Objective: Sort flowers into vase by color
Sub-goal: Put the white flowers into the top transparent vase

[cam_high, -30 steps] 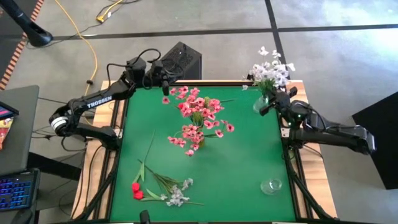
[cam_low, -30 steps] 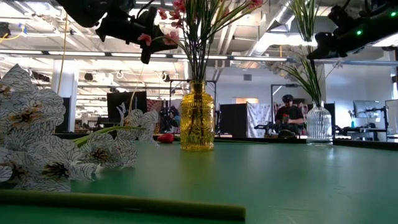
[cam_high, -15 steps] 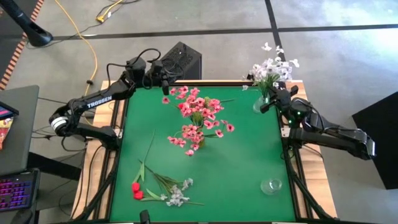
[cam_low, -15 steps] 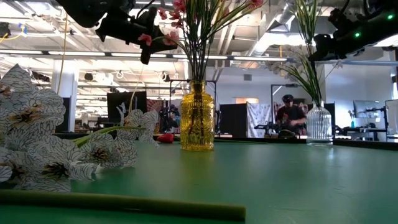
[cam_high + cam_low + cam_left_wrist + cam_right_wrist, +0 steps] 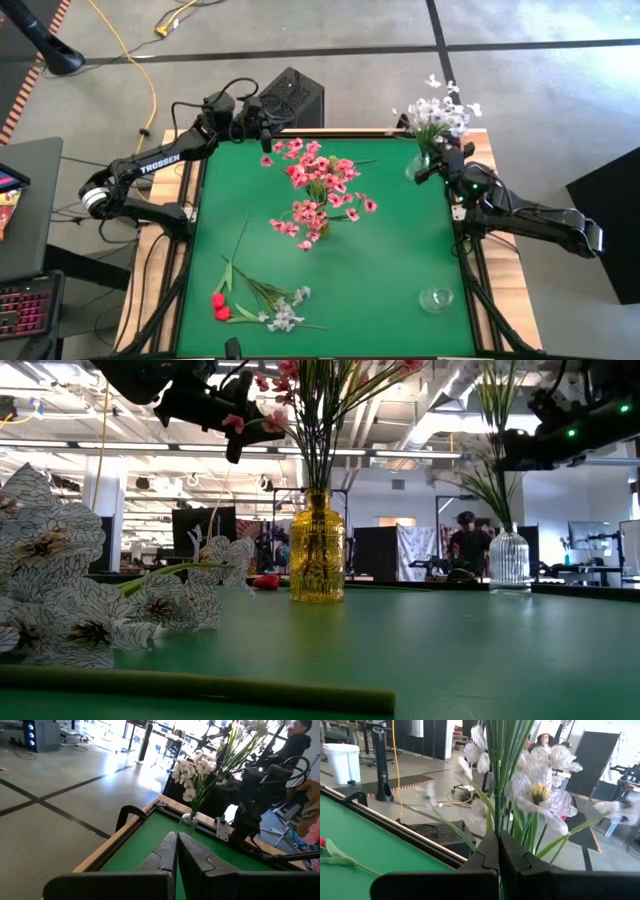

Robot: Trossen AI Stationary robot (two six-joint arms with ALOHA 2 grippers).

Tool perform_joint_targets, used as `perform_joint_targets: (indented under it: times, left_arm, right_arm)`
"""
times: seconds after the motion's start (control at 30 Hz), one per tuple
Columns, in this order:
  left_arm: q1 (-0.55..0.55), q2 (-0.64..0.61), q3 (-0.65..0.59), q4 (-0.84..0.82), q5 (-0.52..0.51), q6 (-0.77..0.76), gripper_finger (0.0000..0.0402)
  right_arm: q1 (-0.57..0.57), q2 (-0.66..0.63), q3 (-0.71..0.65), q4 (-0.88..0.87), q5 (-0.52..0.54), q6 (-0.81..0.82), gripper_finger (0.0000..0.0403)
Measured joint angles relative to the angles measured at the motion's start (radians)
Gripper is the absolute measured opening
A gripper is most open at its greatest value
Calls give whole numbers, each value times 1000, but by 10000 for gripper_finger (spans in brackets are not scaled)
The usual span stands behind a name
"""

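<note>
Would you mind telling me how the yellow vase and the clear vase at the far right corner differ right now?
The yellow vase is amber glass holding pink flowers; the clear vase is colourless and holds white flowers. The yellow vase stands mid-table, the clear vase at the far right corner by the right gripper. The yellow vase looks taller in the low view. Both stand upright.

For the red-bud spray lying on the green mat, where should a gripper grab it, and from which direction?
Grip the red-bud spray mid-stem, descending from straight above. It lies flat on the mat, its thin green stem bare towards the far end, while its buds sit close to the white-grey blossom spray.
</note>
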Motion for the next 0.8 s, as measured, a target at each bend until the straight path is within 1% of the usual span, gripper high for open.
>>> perform_joint_targets:
  times: [0.23,0.57,0.8]
  left_arm:
    - [0,0,0,-9,0,-6,0]
    - [0,0,0,-9,-1,-3,0]
    - [0,0,0,-9,0,2,0]
  right_arm:
    - [0,2,-18,-41,49,73,20]
    - [-1,2,-18,-178,63,225,20]
    - [-49,2,-18,-257,58,329,21]
